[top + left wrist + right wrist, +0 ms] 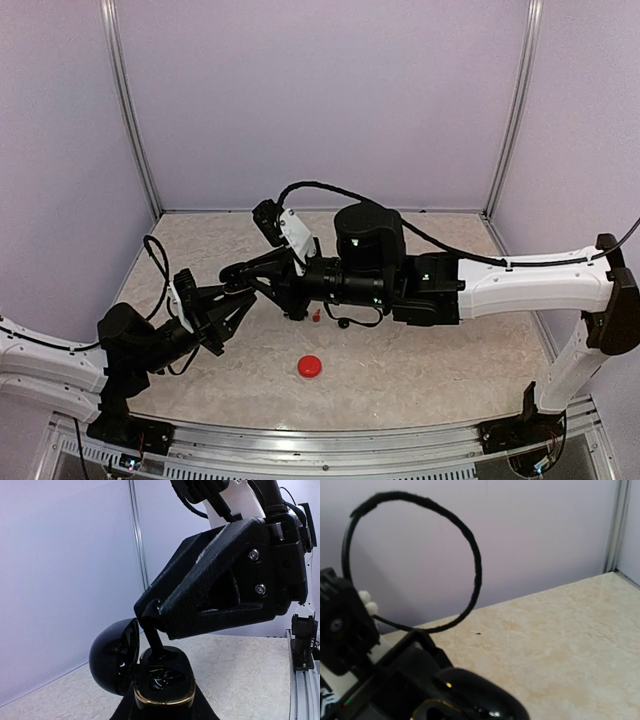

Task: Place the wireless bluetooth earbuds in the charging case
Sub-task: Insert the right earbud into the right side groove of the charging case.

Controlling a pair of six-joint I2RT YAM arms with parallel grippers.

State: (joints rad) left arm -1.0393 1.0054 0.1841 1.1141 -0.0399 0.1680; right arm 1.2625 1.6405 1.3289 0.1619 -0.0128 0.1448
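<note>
Here, a black earbud at the mouth of the open case

In the left wrist view the charging case (165, 685) sits low in the middle of the frame. It is black and glossy with a gold rim, and its lid (112, 655) is swung open to the left. The left gripper (240, 292) clamps the case's base from below, its dark fingers showing only along the bottom edge of that view. Coming in from the upper right, the right gripper (151, 614) has its tips pinched together on a black earbud (155, 641), holding it nearly upright with a slight tilt. The earbud's lower end reaches into the base just inside the rim; whether it is seated in its well cannot be told.

In the top view the two grippers meet tip to tip left of centre, above the table (430, 350). A tiny red earbud (316, 316) lies on the table just below the right gripper, in the middle of the frame. A closed red case (310, 367) lies lower down, near it but apart, toward the bottom centre.

The right wrist view shows the glossy lid at the bottom edge, a black cable (472, 555) looping across the upper left, and marbled tabletop to the right.
</note>
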